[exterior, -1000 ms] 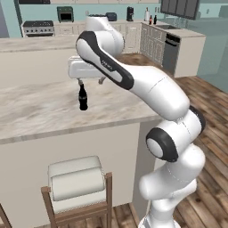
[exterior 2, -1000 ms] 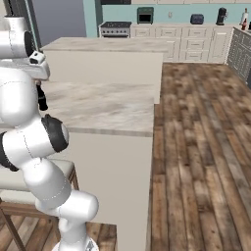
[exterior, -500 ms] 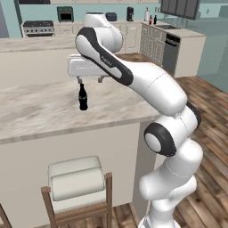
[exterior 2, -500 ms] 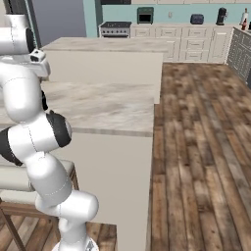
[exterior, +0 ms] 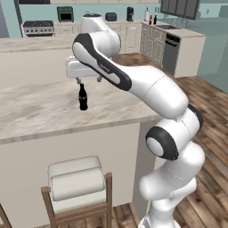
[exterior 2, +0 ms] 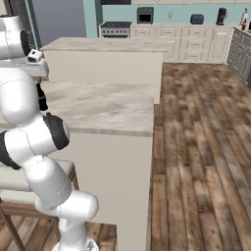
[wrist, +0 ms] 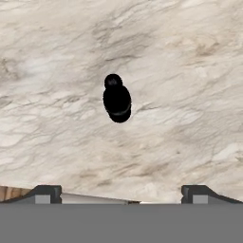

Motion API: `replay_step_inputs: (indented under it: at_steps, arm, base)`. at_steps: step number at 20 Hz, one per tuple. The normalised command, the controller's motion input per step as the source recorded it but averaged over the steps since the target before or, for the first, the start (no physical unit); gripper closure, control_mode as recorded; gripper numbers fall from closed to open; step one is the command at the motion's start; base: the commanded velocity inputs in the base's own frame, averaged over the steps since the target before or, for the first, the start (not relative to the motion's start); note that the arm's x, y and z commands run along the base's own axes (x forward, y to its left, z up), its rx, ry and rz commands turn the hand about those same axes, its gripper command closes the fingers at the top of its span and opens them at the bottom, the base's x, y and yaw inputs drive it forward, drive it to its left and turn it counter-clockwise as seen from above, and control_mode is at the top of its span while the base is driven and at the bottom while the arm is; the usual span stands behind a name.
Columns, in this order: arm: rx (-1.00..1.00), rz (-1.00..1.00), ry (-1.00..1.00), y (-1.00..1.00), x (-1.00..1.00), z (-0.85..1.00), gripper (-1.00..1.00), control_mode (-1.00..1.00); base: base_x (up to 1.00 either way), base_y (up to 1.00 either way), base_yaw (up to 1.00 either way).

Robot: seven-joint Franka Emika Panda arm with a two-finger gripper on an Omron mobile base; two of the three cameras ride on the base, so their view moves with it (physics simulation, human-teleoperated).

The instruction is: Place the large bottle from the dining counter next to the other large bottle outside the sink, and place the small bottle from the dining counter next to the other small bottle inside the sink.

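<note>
hand view: open claw (wrist: 118, 192) seemingly above small bottle (wrist: 116, 99).

text: none legible | labels: none readable on small bottle (exterior: 82, 98) | signs: none

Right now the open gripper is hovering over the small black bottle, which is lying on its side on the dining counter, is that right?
Not quite. The small bottle stands upright on the dining counter, as the left base view shows. The rest holds: the gripper is open and hovers above it.
</note>
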Motion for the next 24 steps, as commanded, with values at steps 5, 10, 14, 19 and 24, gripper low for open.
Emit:
replay_step_inputs:
  at_steps: [5,10,14,19,24]
  arm:
    - [0.0,0.0,-0.01,0.0,0.1,-0.3,-1.0,-1.0]
    - [0.0,0.0,0.0,0.0,0.17,-0.26,-1.0,-1.0]
    - [0.0,0.0,0.0,0.0,0.19,-0.06,-1.0,-1.0]
    - [0.0,0.0,0.0,0.02,0.19,0.05,-1.0,-1.0]
    - [0.0,0.0,0.01,0.04,0.05,0.12,-1.0,-1.0]
  base:
    - [0.0,0.0,0.0]
    - [0.0,0.0,0.0]
    - [0.0,0.0,0.0]
    - [0.0,0.0,0.0]
    - [0.0,0.0,0.0]
